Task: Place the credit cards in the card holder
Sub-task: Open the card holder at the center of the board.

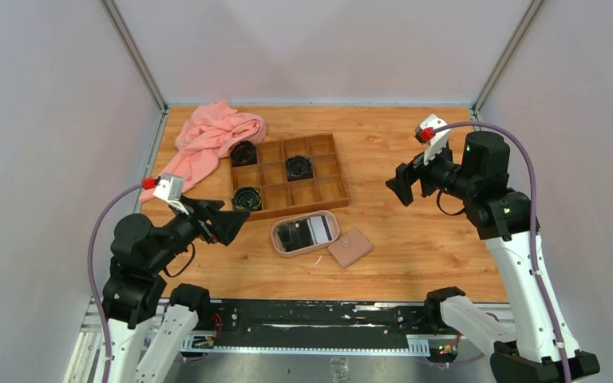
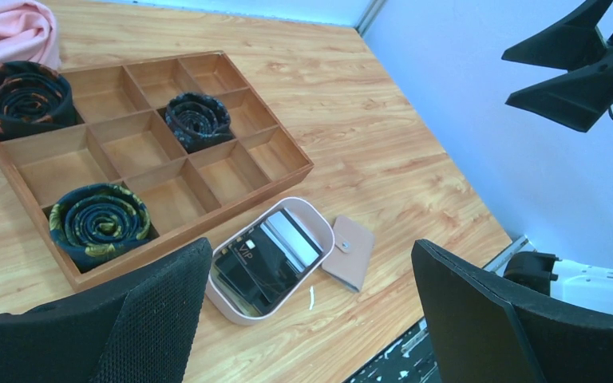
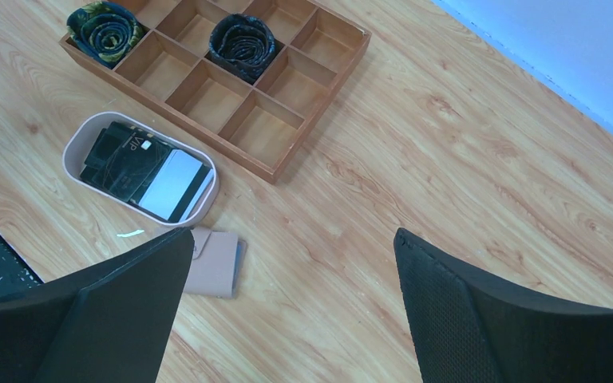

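1. Black and light-grey rectangular credit cards (image 1: 307, 233), overlapping in a loose pile inside a shallow oval pink-rimmed tray (image 1: 274, 237); one black card lettered "VIP", a pale card with a dark stripe at the right end of the pile.
2. Small squarish tan-pink leather-look card holder (image 1: 350, 248), closed and flat on the orange-brown wooden worktop (image 1: 415, 239), just beside the tray's right end and slightly nearer the near edge; snap button facing up.
3. Tray and holder together near the middle of the worktop's near edge; a tiny white scrap on the wood just in front of the tray.
4. Brown wooden compartment box (image 1: 271, 171), just behind the tray, toward the middle of the worktop; three black coiled rolls (image 1: 298, 167) in separate compartments, the remaining compartments bare.
5. Crumpled pink cloth (image 1: 207, 140), touching the box's far left corner, near the far left corner of the worktop.
6. Left gripper (image 1: 231, 223), raised above the worktop's left side, left of the tray; fingers spread wide, holding nothing.
7. Right gripper (image 1: 401, 185), raised over the right half of the worktop, well apart from tray and holder; fingers likewise fully parted, empty.
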Controlling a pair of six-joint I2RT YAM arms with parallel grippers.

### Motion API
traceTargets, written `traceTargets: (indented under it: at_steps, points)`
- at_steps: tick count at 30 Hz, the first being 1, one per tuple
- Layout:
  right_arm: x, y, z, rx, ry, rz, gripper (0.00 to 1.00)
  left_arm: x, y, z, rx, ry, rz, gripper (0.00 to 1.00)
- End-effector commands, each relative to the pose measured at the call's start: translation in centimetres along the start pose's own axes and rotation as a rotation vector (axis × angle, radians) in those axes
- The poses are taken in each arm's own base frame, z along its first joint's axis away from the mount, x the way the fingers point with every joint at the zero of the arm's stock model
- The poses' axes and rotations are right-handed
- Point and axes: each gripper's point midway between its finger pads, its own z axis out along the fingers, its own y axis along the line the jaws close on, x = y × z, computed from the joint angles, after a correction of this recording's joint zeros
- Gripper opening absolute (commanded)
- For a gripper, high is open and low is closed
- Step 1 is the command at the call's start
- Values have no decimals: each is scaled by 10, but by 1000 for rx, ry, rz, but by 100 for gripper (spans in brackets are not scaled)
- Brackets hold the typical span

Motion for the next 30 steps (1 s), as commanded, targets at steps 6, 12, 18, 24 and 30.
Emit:
traceTargets:
  at_steps: [6,12,18,24,30]
  points:
    - [9,28,3,-179,-10,-6,100,21,-3,5,54,63,-44,100]
    - [46,87,9,-581,-60,-136,100,37,-3,10,79,126,-77,100]
    - [95,102,24,-722,-61,-216,100,76,-10,25,111,202,-80,100]
    - [135,104,39,-771,-30,-301,100,133,-50,55,191,285,26,100]
    - [161,113,41,-813,-25,-402,100,161,-52,73,206,257,-16,100]
